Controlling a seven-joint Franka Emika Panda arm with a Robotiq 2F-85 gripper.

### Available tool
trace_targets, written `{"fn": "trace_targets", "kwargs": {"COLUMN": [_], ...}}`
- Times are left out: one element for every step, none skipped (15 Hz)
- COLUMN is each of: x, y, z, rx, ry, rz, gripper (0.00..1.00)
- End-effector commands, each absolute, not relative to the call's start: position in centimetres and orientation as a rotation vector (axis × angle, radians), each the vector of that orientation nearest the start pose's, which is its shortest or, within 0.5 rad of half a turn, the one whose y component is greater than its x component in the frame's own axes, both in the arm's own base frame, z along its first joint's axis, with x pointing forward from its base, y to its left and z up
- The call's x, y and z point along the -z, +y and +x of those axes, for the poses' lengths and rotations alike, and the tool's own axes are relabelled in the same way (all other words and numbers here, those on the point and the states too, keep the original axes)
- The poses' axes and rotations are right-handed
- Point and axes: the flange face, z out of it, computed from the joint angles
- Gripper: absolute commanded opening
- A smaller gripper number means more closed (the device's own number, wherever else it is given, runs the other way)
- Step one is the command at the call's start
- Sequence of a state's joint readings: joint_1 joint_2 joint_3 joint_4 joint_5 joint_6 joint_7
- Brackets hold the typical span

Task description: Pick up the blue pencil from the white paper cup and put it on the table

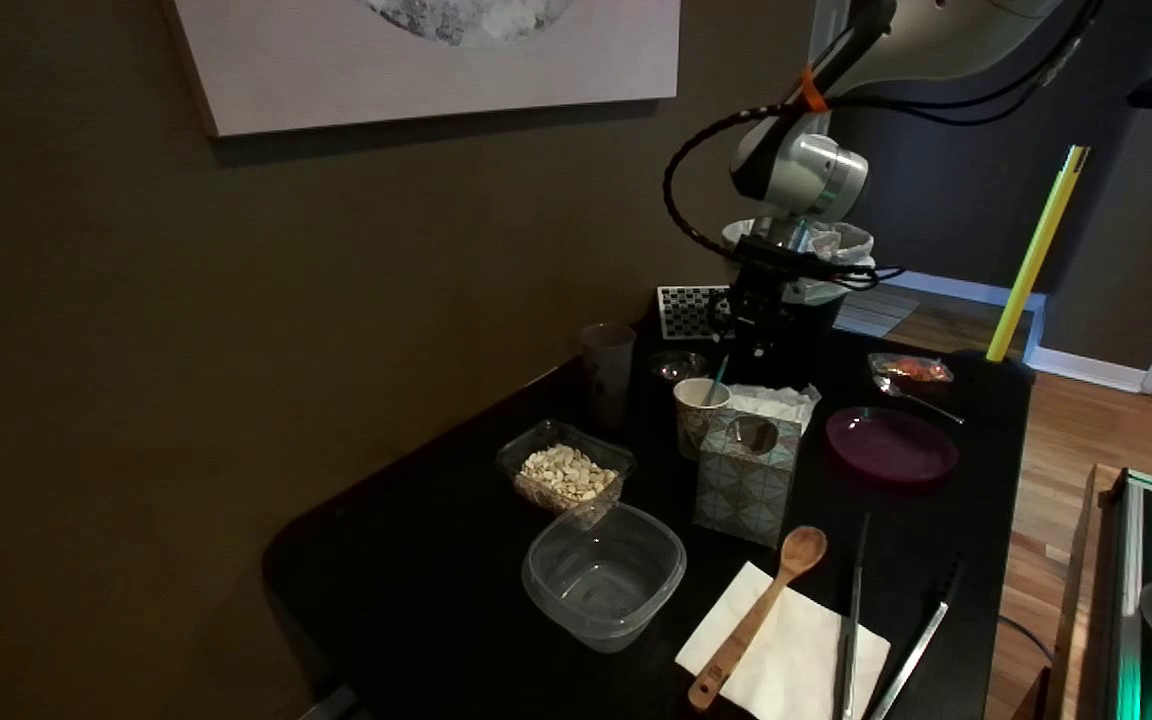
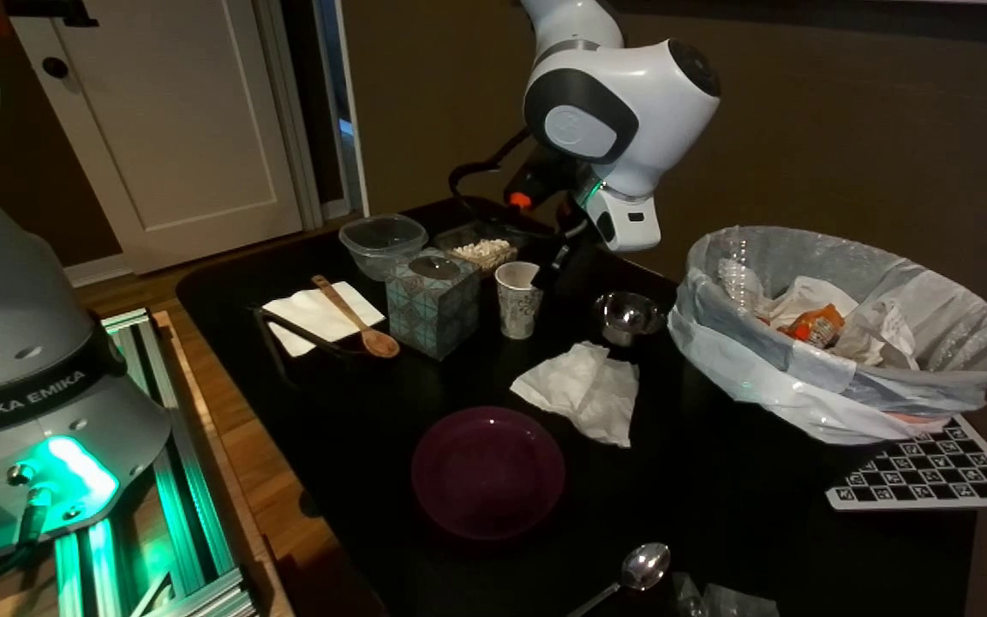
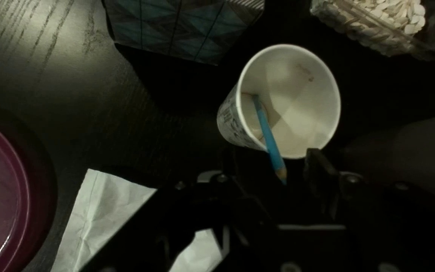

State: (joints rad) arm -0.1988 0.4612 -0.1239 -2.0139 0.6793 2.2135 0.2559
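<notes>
Pencil (image 3: pixel 268 136) is propped in cup (image 3: pixel 300 94); tip is framed by pincer (image 3: pixel 272 162), jaws apart. Cup is crowded by tissue box (image 2: pixel 432 308), crumpled napkin (image 2: pixel 583 390), seed tub (image 3: pixel 364 36) on counter (image 2: pixel 690 488).

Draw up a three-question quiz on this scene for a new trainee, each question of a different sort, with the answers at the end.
1. Multiple choice: which end of the blue pencil sticks out over the rim of the white paper cup?
A) Blunt
B) Sharpened
C) Neither; it lies wholly inside

2. True or false: in the wrist view, the gripper is open.

3. Fill in the gap: in both exterior views, the wooden spoon lies partly on a white ____.

Key
1. B
2. True; its jaws stand apart
3. napkin
</notes>
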Motion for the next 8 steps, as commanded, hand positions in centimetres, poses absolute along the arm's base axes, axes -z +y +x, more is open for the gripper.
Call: {"fn": "trace_targets", "kwargs": {"x": [-21.02,-20.96,-20.89,-20.84,-20.78,-20.74,-20.71,-20.69], "y": [-16.04,-16.03,-16.03,-16.03,-16.05,-16.05,-16.06,-16.07], "z": [54.56,54.51,54.47,54.44,54.41,54.38,54.37,54.36], "rx": [-0.342,-0.343,-0.344,-0.346,-0.347,-0.348,-0.350,-0.350], "ry": [1.366,1.366,1.367,1.366,1.366,1.366,1.365,1.366], "rz": [-2.336,-2.338,-2.340,-2.343,-2.346,-2.348,-2.350,-2.352], "gripper": [0.43,0.42,0.36,0.40,0.39,0.39,0.38,0.38]}}
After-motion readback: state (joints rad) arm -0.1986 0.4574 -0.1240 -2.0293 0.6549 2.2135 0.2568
